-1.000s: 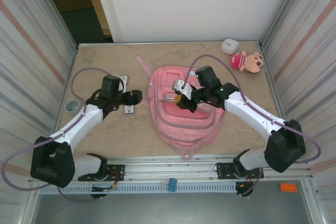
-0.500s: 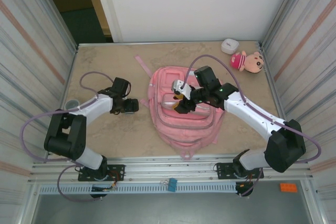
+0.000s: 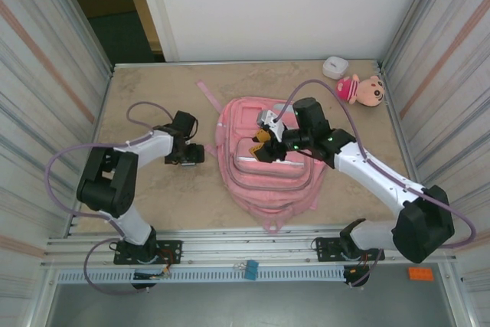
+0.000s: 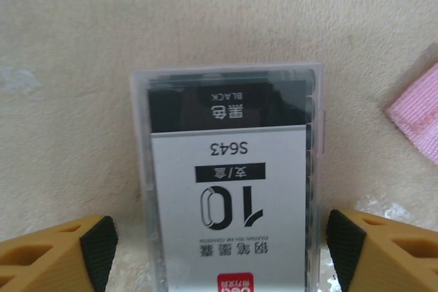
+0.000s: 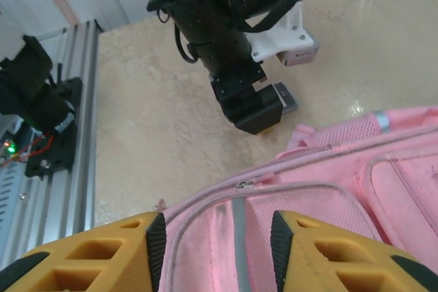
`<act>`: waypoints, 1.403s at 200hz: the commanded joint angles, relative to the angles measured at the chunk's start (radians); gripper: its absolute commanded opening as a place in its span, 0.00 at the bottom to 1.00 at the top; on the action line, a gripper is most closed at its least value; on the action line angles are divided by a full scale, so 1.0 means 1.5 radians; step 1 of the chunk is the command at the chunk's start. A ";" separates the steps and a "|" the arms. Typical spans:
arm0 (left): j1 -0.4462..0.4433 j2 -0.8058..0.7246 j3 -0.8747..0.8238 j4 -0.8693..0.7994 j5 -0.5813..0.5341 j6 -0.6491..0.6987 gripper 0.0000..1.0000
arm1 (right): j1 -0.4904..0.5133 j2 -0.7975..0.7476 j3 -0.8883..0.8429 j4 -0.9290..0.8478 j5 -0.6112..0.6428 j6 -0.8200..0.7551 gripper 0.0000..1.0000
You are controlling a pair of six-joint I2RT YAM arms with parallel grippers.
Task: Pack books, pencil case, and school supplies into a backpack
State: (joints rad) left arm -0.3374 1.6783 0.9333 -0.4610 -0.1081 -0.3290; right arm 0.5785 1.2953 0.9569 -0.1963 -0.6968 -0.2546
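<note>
Backpack: the pink backpack [image 3: 268, 178] lies flat in the middle of the table [image 3: 153, 204], front pockets up; the right wrist view shows its mesh panels and zip seams [image 5: 328, 196]
Right gripper: the right gripper [image 3: 264, 145] hangs over the backpack's far half; seen from its own wrist [image 5: 217, 232], the orange fingers [image 5: 82, 264] stand apart with pink fabric between them; it seems to pinch nothing, though contact under the pads is hard to judge
Left gripper: the left gripper [image 3: 196, 154] is low over the table just left of the backpack; jaws wide, one finger [image 4: 55, 258] on each side of the box, a small gap showing at both sides
Box: a clear plastic box [image 4: 226, 182] lies flat on the table; its black-and-white label reads "10", "S643", "BLACK"
Strap: a pink strap end [image 4: 417, 111] lies on the table near the box
Far right corner: a plush doll [image 3: 361, 89] beside a small white object [image 3: 334, 67], well apart from the backpack
</note>
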 commanded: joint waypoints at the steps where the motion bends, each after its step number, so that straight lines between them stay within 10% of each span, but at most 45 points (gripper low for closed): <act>1: -0.007 0.021 0.024 -0.023 -0.018 0.002 0.80 | 0.015 0.029 -0.030 0.028 0.052 0.060 0.42; 65: -0.006 0.014 0.021 -0.031 -0.023 0.003 0.56 | 0.041 0.116 -0.092 0.059 0.143 0.116 0.34; 157: -0.012 -0.142 0.042 -0.023 0.047 0.019 0.49 | 0.009 -0.006 -0.069 0.116 0.107 0.242 0.41; 280: -0.134 -0.343 -0.024 0.145 0.372 0.596 0.40 | -0.046 -0.025 0.048 -0.057 0.030 0.618 0.55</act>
State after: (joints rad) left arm -0.5320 1.1744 0.9157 -0.2668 0.3611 0.3637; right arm 0.4980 1.2190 0.9833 -0.1986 -0.5709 0.5442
